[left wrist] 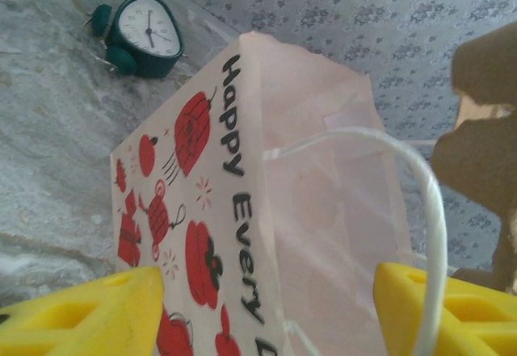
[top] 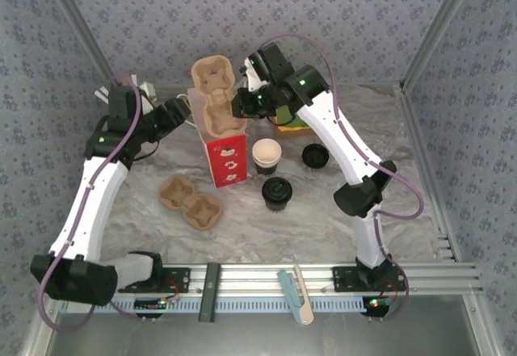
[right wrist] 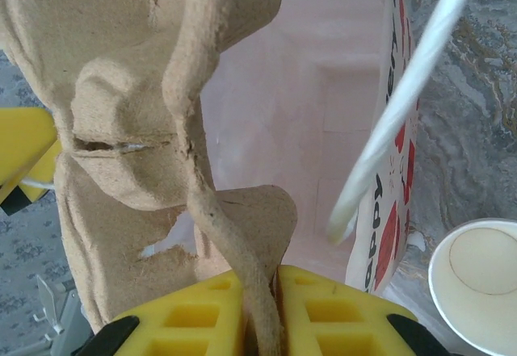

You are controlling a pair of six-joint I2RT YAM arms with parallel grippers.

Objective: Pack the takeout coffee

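The takeout coffee stands on the table right of the bag: an open dark cup point(top: 266, 156) with a white inside point(right wrist: 477, 279), and a lidded cup point(top: 276, 193) nearer me. A red-and-white paper bag point(top: 224, 158) stands upright, its mouth open point(right wrist: 323, 114). My right gripper point(top: 241, 102) point(right wrist: 262, 279) is shut on the edge of a brown cardboard cup carrier point(top: 214, 90) point(right wrist: 137, 130) that hangs over the bag's mouth. My left gripper point(top: 187, 114) point(left wrist: 266, 299) is open at the bag's left side, its yellow fingers point(left wrist: 89, 316) on either side of the bag's upper corner point(left wrist: 266, 170).
A second cup carrier point(top: 190, 203) lies on the table left of the bag. A loose black lid point(top: 315, 156) rests right of the open cup. A teal alarm clock point(left wrist: 141, 35) sits beyond the bag. The bag's white cord handle point(left wrist: 428, 203) crosses my left gripper's right finger.
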